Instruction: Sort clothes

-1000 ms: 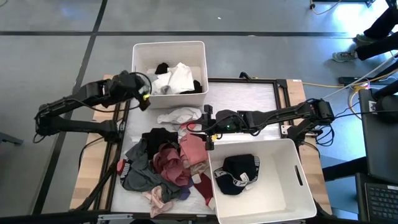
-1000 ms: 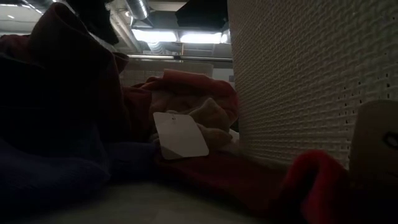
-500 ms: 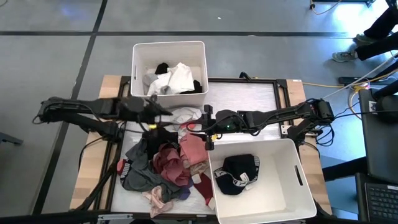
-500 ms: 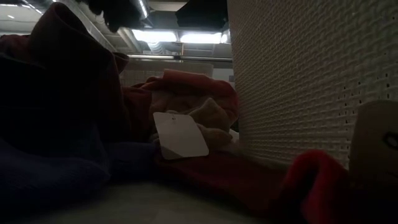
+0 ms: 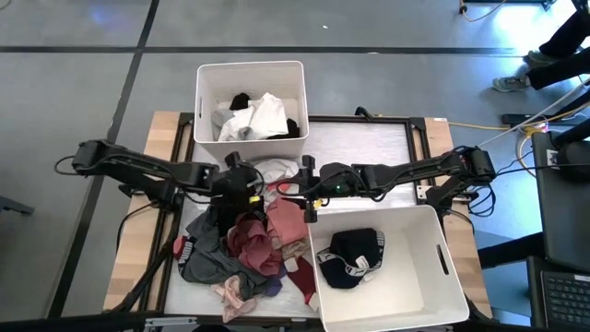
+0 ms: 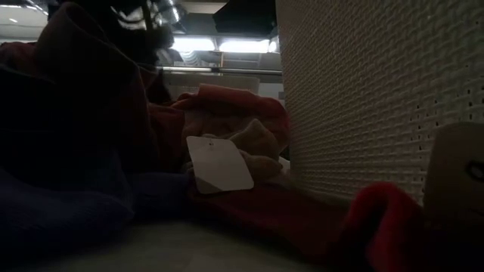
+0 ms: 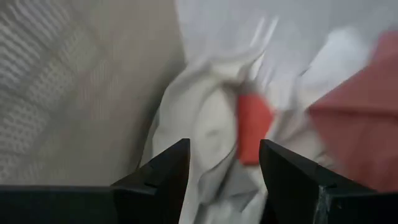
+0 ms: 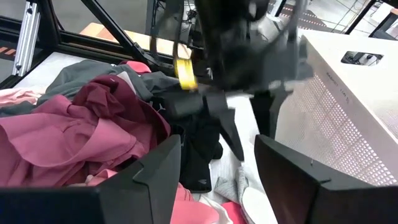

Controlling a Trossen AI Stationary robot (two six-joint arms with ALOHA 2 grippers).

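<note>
A pile of small garments (image 5: pixel 241 242), maroon, pink, grey and black, lies on the table's near left. A white garment (image 5: pixel 269 170) lies just beyond the pile, and in the left wrist view (image 7: pixel 202 127) it shows below my fingers. My left gripper (image 5: pixel 254 183) is open just over the white garment; I cannot tell whether it touches. It also shows in the right wrist view (image 8: pixel 245 132). My right gripper (image 5: pixel 291 189) is open and empty, level, facing the left one across the pile's far edge. The maroon cloth (image 8: pixel 74 127) lies before it.
The far white bin (image 5: pixel 205 101) holds white and black clothes. The near white bin (image 5: pixel 433 242) holds a black garment (image 5: pixel 352 257); its perforated wall (image 6: pixel 363 98) stands close by the pile. A paper tag (image 6: pixel 219 163) lies among the clothes. A person's legs (image 5: pixel 562 41) show at the far right.
My left gripper has swung from the far bin's near left corner toward the table's right and near edge, and down, until it is over the white garment. My right arm has kept still. The clothes have not moved.
</note>
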